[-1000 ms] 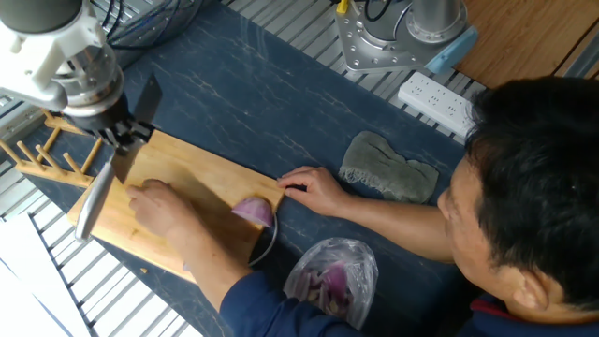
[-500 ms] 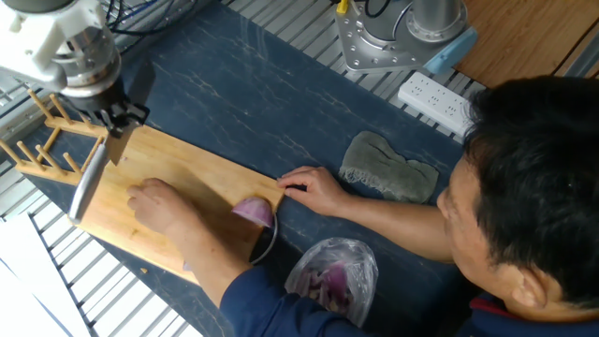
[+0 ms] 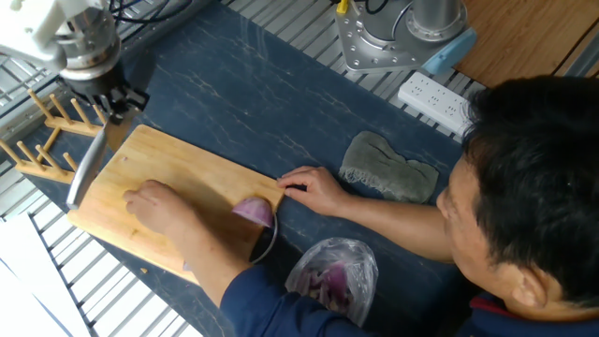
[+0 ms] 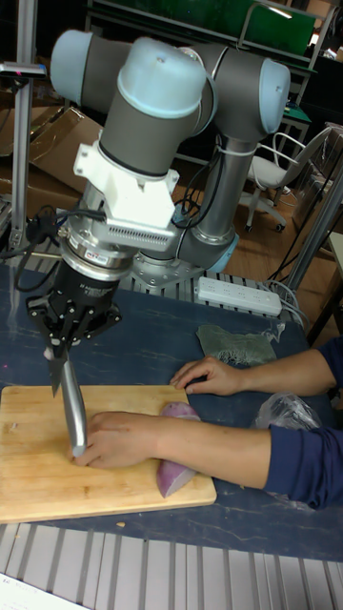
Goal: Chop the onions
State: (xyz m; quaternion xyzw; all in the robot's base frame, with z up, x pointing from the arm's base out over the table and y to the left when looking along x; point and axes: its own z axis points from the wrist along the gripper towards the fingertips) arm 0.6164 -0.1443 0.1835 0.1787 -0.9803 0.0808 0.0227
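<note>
My gripper (image 3: 105, 110), clamped on the knife (image 3: 84, 173), sits at 10 o'clock from the onion wedge (image 3: 254, 212); person's hand (image 3: 159, 208) lies between, prob. blocking me.

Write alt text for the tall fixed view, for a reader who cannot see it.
A UR5 arm's end effector holds a knife handle-down over a wooden cutting board, the handle's end beside a person's hand resting on the board. A red onion wedge lies by that forearm; the other hand rests on the dark table.
</note>
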